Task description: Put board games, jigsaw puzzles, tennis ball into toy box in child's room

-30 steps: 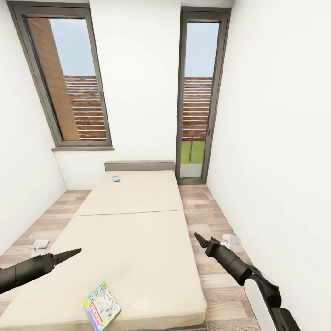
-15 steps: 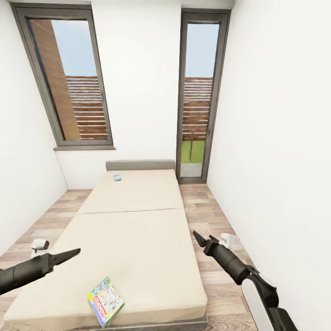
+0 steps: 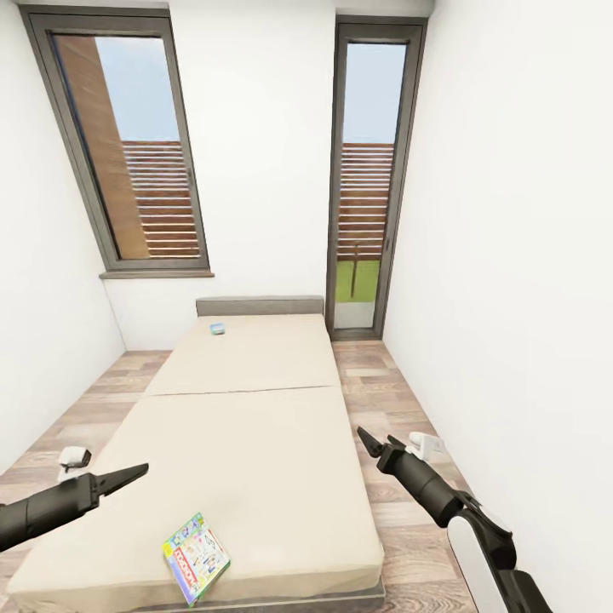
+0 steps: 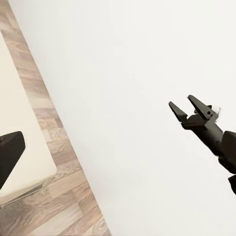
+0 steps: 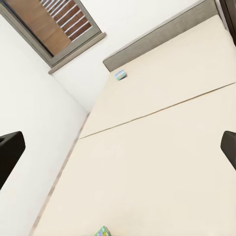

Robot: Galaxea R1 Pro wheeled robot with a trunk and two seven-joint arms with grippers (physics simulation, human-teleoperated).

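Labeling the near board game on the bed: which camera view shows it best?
The head view: the near board game lies whole and flat at the near end of the bed, its yellow-green-red cover unobstructed, just beyond the left pincer. The right wrist view catches a sliver at the frame edge. The left wrist view has bed edge and floor.

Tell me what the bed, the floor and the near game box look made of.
Bed: cream matte fabric, likely padded; one seam crosses it.
Floor: wood-look planks, grain and joints visible; possibly laminate.
Game box: probably printed cardboard, thin, with a busy colour cover.
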